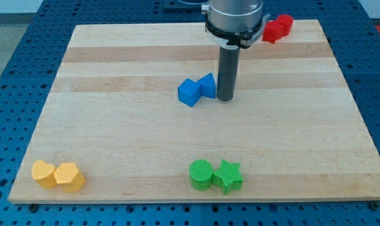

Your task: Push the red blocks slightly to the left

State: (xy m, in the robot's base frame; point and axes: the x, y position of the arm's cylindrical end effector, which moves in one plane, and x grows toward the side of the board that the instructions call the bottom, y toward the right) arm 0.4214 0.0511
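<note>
Two red blocks (pixel 277 27) sit touching each other at the view's top right, near the board's far edge; the arm partly hides their left side, so their shapes are unclear. My tip (pixel 225 98) rests on the board in the upper middle, well below and left of the red blocks. It stands just right of a blue triangular block (pixel 208 85), close to it or touching. A blue cube (pixel 189 92) sits against that block's left side.
A green cylinder (pixel 201 174) and a green star (pixel 228 176) sit together at the bottom middle. A yellow heart-like block (pixel 43 172) and a yellow hexagon (pixel 69 176) sit at the bottom left. The wooden board (pixel 114 125) lies on a blue perforated table.
</note>
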